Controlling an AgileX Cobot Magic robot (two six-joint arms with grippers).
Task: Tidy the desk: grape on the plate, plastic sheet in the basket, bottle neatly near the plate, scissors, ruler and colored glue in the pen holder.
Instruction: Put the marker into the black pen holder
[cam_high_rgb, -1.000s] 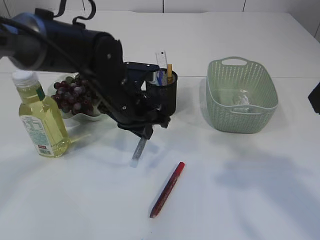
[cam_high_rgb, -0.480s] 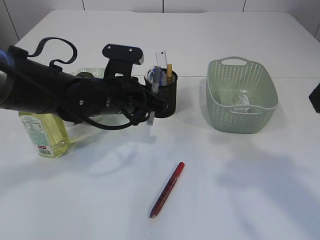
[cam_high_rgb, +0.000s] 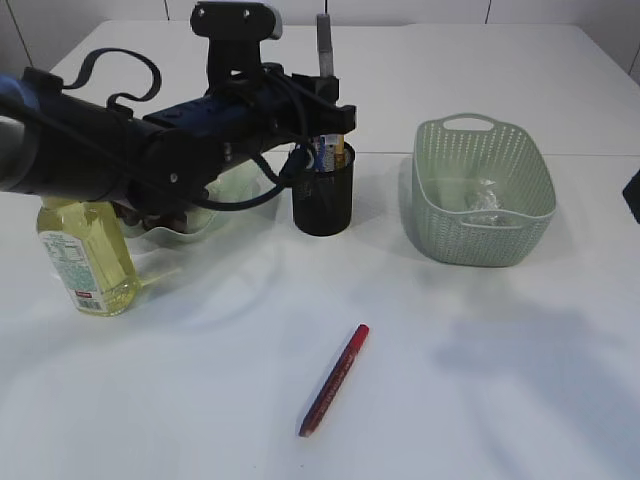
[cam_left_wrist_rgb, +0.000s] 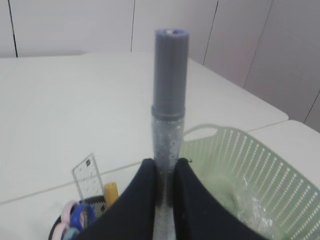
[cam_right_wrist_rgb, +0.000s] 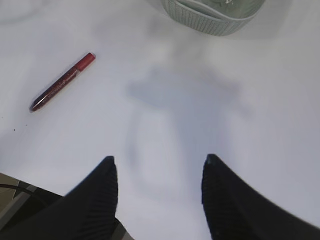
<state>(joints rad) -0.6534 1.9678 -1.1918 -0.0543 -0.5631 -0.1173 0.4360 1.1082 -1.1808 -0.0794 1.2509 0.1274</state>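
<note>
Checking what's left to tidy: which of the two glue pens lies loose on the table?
The red glue pen, lying flat in front; the grey-capped one is held upright by the left gripper.

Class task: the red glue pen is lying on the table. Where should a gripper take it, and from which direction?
Grip the red glue pen around mid-barrel, from straight above, jaws closing across its narrow width. It lies flat and diagonal on the table with nothing beside it, so the open right gripper would likely need turning to span it.
</note>
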